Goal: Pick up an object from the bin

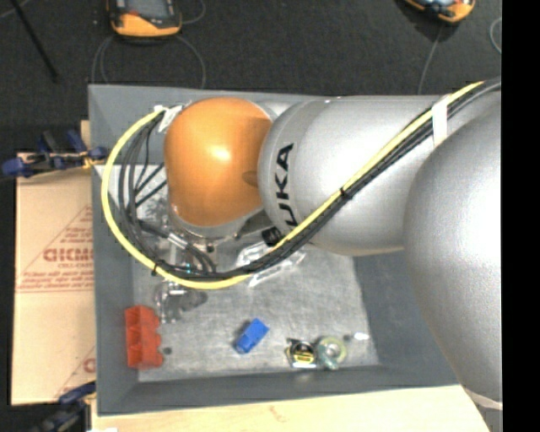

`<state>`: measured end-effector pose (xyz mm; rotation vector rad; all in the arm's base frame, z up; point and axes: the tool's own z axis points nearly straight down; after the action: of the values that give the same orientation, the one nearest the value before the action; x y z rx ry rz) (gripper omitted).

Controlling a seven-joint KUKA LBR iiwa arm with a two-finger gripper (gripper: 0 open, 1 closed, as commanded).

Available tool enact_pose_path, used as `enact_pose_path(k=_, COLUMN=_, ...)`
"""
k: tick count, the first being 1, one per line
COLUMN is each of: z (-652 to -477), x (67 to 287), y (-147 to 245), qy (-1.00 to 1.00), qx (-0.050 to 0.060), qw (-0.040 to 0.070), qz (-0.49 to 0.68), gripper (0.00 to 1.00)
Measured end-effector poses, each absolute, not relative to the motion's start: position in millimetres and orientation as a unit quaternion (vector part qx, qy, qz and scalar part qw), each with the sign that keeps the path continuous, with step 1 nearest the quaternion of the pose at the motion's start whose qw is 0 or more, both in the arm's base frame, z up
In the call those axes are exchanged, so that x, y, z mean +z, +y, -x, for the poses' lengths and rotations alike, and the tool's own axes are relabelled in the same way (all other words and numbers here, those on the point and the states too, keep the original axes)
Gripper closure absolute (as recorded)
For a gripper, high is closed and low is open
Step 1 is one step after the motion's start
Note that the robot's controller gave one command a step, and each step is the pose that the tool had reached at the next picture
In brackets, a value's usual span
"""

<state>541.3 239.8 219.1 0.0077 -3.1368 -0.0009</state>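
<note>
We find the gripper [173,302] low in the left part of the bin [333,295], just beside a red block [143,336] near the lower-left corner. A blue block [251,335] and a round greenish piece [331,351] lie apart along the lower wall. The orange cover [211,160] hides the upper floor. We cannot tell how the jaws stand.

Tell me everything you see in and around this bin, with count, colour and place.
bin: one, grey, mid-view
ribbed block: one, red, lower-left corner of the bin
small block: one, blue, near the lower wall, middle
round thing: one, silver-green, right of the small block
small piece: one, black-yellow, against the round thing's left
devices: two, orange-black, on the dark floor beyond the bin
arm: one, silver, orange cover, yellow and black cables, from the right
gripper: one, metal, just above-right of the ribbed block
</note>
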Motion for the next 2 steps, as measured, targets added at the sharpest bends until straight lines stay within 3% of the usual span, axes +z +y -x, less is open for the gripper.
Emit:
enact_pose_path(k=1, z=-568.9, x=72.0, y=181.1, qy=-0.998, qx=-0.001, qw=-0.004, qz=-0.07, gripper=0.0)
enact_pose_path(k=2, z=-568.8, x=76.5, y=183.8, qy=-0.998, qx=-0.002, qw=-0.003, qz=-0.069, gripper=1.0)
